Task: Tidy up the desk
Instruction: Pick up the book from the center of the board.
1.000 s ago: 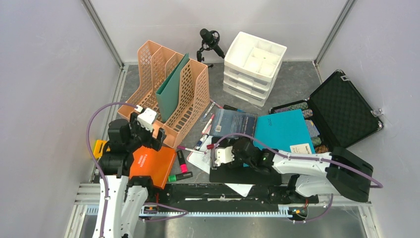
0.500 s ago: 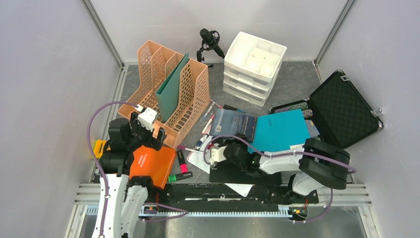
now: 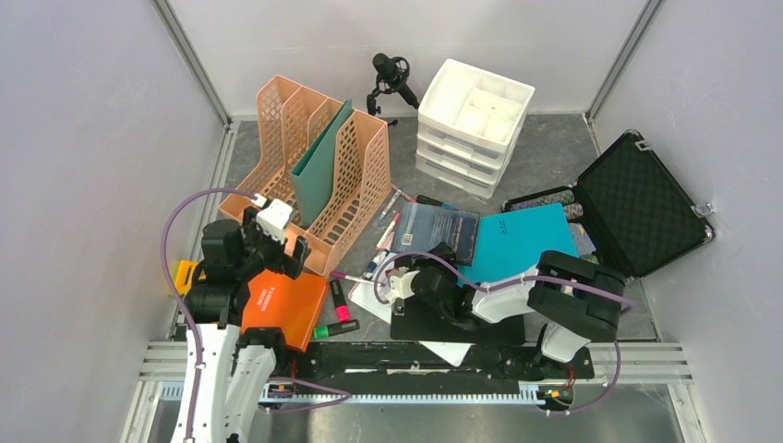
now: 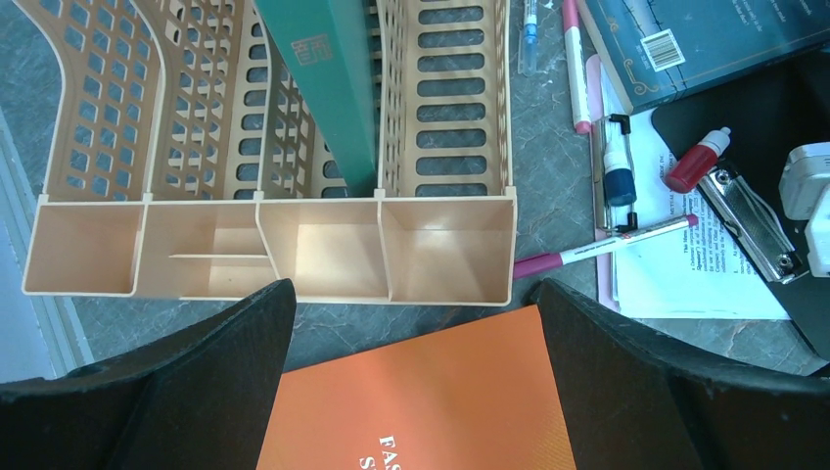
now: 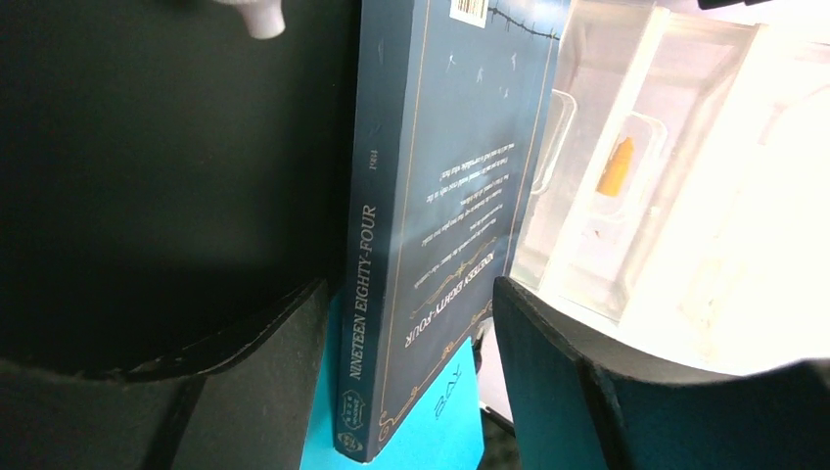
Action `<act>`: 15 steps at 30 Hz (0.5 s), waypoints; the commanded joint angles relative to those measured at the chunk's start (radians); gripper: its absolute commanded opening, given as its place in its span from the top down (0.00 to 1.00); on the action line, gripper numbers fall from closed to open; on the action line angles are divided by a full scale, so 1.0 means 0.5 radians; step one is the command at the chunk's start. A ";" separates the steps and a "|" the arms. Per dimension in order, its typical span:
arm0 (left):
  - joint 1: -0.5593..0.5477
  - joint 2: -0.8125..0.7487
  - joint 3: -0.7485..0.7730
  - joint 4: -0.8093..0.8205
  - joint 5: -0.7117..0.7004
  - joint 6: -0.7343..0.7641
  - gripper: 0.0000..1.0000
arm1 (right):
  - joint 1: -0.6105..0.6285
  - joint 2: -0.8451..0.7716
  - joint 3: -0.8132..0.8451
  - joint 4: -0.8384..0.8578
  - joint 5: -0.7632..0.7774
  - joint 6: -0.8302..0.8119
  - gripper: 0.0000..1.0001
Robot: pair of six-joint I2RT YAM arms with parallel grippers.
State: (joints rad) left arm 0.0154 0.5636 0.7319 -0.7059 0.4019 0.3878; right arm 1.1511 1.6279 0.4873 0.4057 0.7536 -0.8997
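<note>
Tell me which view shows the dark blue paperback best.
Right wrist: the paperback fills the middle of the frame, and its spine title is readable. Top external shows it small, lying flat on the desk. Left wrist catches only its barcode corner.

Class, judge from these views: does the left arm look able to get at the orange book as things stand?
Probably yes. The left arm holds its jaws open directly above the orange book, with nothing lying on the cover that shows; the file rack stands just beyond it.
</note>
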 commanded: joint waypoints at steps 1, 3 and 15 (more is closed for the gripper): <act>0.000 -0.011 -0.004 0.108 0.049 0.079 0.00 | -0.055 0.129 0.015 -0.006 -0.014 -0.043 0.31; 0.000 -0.011 -0.009 0.111 0.052 0.086 0.00 | -0.082 0.138 0.025 0.006 -0.024 -0.046 0.32; 0.000 -0.021 -0.016 0.131 0.082 0.084 0.00 | -0.092 -0.018 0.171 -0.217 -0.047 0.064 0.65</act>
State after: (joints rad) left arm 0.0154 0.5621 0.7170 -0.6788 0.4038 0.4034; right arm 1.1133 1.6726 0.5171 0.3779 0.7311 -0.9127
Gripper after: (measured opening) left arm 0.997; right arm 0.397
